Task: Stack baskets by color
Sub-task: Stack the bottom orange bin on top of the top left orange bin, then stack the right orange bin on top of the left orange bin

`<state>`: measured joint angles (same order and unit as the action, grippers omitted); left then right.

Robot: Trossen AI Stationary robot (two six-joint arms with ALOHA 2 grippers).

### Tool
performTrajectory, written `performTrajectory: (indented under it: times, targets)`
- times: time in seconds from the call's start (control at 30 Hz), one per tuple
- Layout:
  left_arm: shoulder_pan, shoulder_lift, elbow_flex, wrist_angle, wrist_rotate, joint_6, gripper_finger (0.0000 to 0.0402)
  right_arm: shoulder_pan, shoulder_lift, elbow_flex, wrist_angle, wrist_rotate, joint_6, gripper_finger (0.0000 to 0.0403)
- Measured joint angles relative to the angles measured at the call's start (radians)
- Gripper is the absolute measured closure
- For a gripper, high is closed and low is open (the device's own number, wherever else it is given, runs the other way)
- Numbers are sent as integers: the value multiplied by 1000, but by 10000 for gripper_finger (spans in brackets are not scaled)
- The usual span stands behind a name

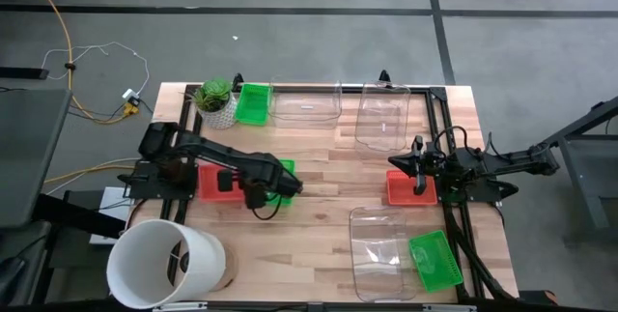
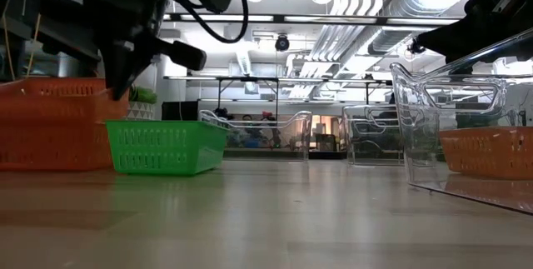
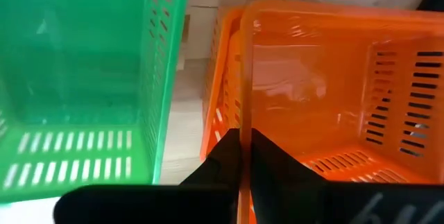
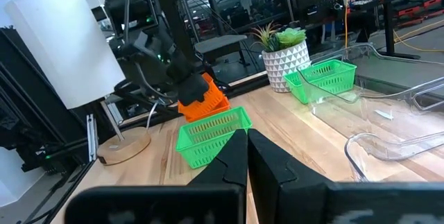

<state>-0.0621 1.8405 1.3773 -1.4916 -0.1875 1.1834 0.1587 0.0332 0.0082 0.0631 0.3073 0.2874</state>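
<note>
Across wooden table [image 1: 319,167], scattered baskets [image 1: 253,104]

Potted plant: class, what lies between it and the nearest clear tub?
A green basket lies between the potted plant and that clear tub; the high view shows this.

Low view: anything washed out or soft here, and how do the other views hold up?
Low view: ceiling lights blow out the background; the green basket is sharp, the near tabletop soft. Left wrist view: the red basket glares and looks blurry close up. High view: evenly lit, clear tubs faint.
</note>
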Motion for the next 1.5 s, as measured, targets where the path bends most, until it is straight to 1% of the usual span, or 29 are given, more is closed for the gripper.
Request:
performTrajectory:
  times: [0.17, 0.3, 0.4, 0.53, 0.63, 0.7, 0.77, 0.9, 0.97, 1.07, 1.13, 1.17, 1.23, 1.27, 1.37, 1.43, 1.5]
  targets:
    - [3, 3, 0, 20, 31, -26, 395, 0, 0, 0, 0, 0, 0, 402]
    - [3, 3, 0, 40, 25, -29, 373, 0, 0, 0, 0, 0, 0, 402]
    - [3, 3, 0, 57, 22, -29, 344, 0, 0, 0, 0, 0, 0, 402]
    - [3, 3, 0, 59, 19, -33, 296, 0, 0, 0, 0, 0, 0, 402]
    - [3, 3, 0, 61, 16, -70, 259, 0, 0, 0, 0, 0, 0, 402]
    - [1, 3, 0, 61, -21, -105, 238, 0, 0, 0, 0, 0, 0, 402]
    - [-1, 0, 9, 52, -82, -149, 222, 0, 0, 0, 0, 0, 0, 402]
    - [1, -10, 78, 41, -199, -236, 206, 0, 0, 0, 0, 0, 0, 402]
    - [12, -17, 140, 27, -221, -288, 205, 0, 0, 0, 0, 0, 0, 402]
    - [44, -29, 260, 19, -219, -399, 207, 0, 0, 0, 0, 0, 0, 402]
    - [76, -44, 345, 25, -190, -491, 210, 0, 0, 0, 0, 0, 0, 402]
    - [97, -59, 384, 30, -150, -536, 212, 0, 0, 0, 0, 0, 0, 402]
    - [147, -97, 438, 53, -18, -624, 217, 0, 0, 0, 0, 0, 0, 402]
    - [176, -122, 450, 96, 58, -678, 219, 0, 0, 0, 0, 0, 0, 402]
    - [274, -215, 435, 223, 278, -832, 227, 0, 0, 0, 0, 0, 0, 402]
    - [326, -289, 389, 324, 364, -913, 234, 0, 0, 0, 0, 0, 0, 402]
    - [366, -368, 307, 410, 425, -956, 240, 0, 0, 0, 0, 0, 0, 402]
